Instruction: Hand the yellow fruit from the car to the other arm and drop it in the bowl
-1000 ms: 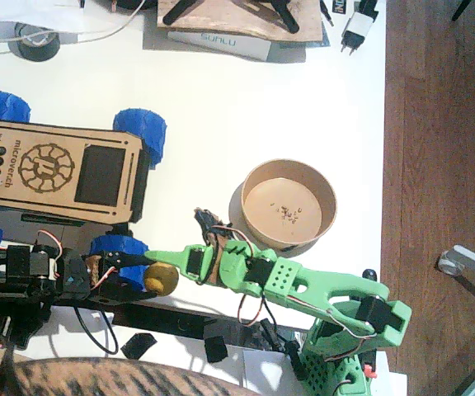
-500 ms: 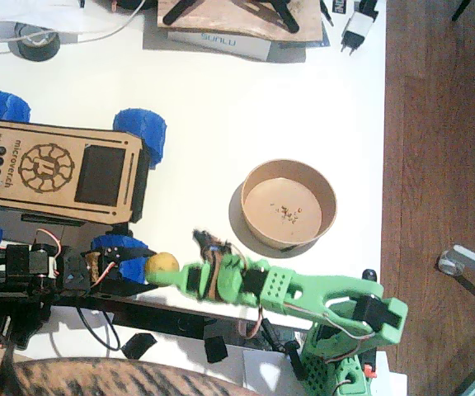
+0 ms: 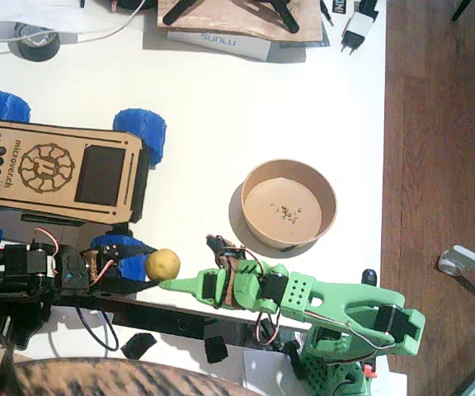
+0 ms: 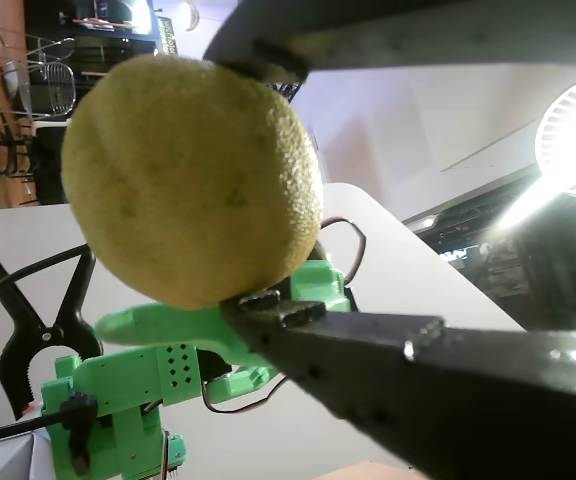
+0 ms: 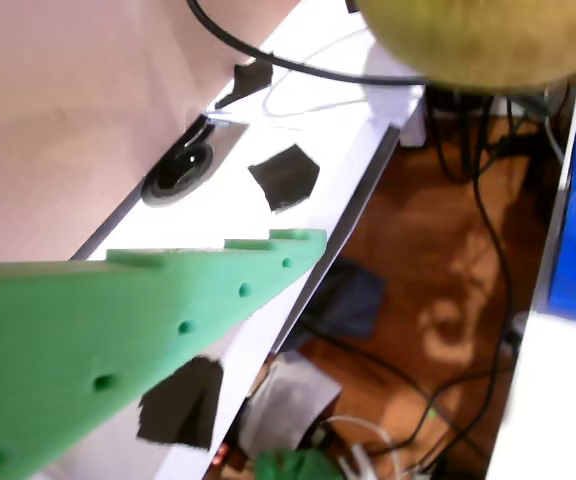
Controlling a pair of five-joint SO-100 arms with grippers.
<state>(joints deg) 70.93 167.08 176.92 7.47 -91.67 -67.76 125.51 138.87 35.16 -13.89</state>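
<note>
gripping yellow fruit (image 3: 162, 264): left fingers (image 3: 134, 268); right fingers (image 3: 180, 285) just below, not gripping.

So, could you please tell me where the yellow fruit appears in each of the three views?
Fixed view: yellow fruit lower left, beside the car's front wheel.
A wrist view: it fills the upper left, clamped between black jaws.
Another wrist view: only its underside, top right.
Shared landmark: the green arm.

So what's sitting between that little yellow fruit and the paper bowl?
In the fixed view, only bare white table and the green arm's wired wrist lie between the yellow fruit and the bowl.
</note>
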